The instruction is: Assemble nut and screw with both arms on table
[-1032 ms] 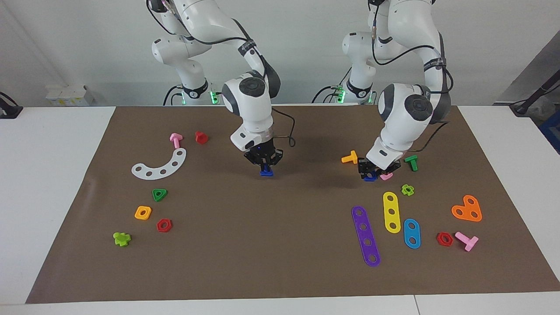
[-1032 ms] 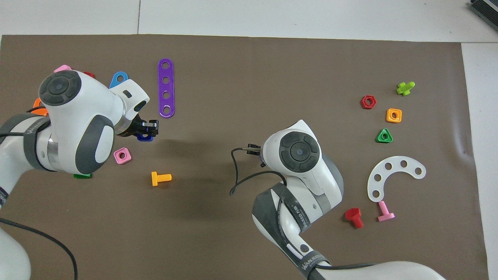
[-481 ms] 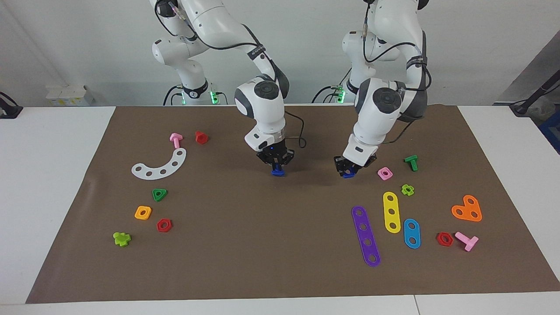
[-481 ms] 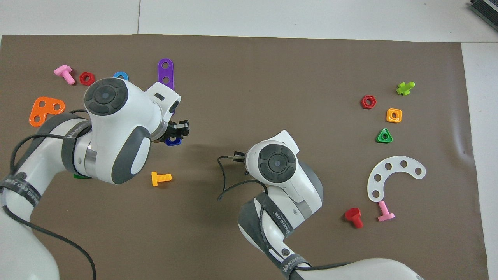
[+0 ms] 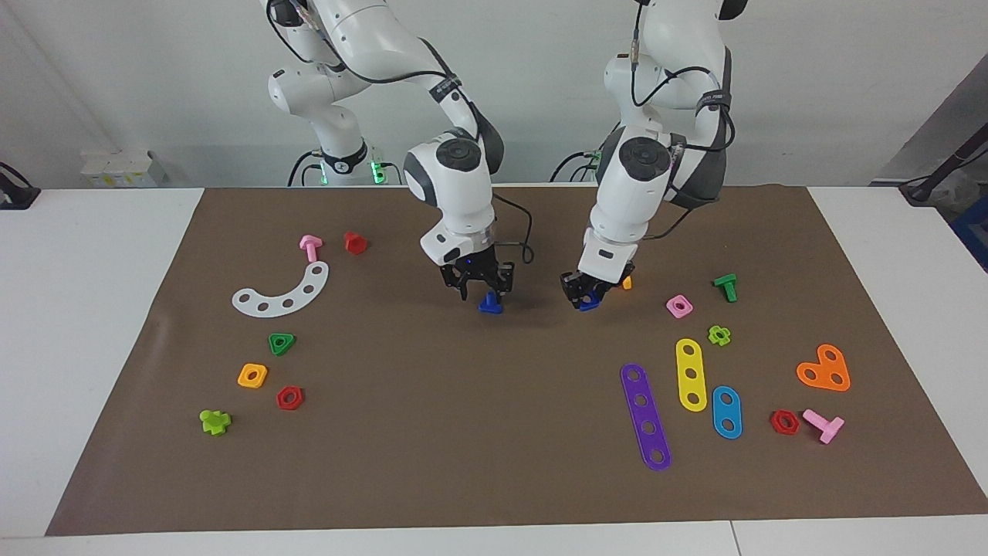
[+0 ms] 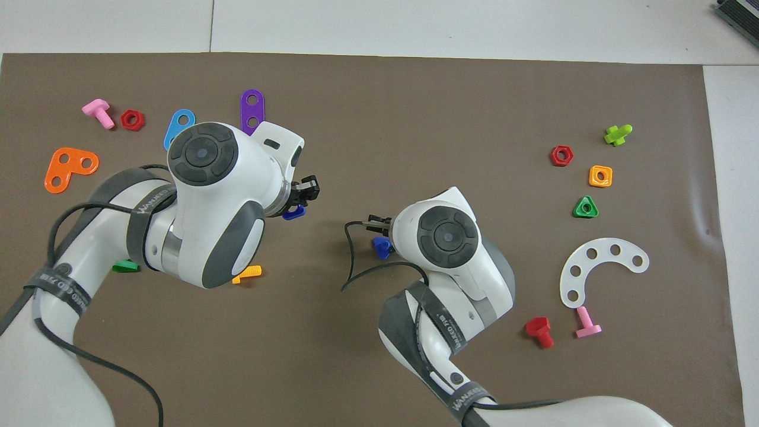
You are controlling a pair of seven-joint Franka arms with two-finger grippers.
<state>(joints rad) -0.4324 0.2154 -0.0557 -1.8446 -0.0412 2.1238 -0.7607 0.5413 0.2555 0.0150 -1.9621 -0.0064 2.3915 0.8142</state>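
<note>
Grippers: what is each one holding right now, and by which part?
Left gripper holds the nut by its edge. Right gripper is letting go of the screw. Both hang over the mat, apart.

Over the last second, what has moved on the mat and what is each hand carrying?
The left hand, shut on the dark blue nut, lifted it from beside the pink square nut and carried it toward the mat's middle. The right hand, now letting go of the dark blue screw, shifted slightly toward it. The gap between them narrowed. The other loose pieces stayed put.
</note>
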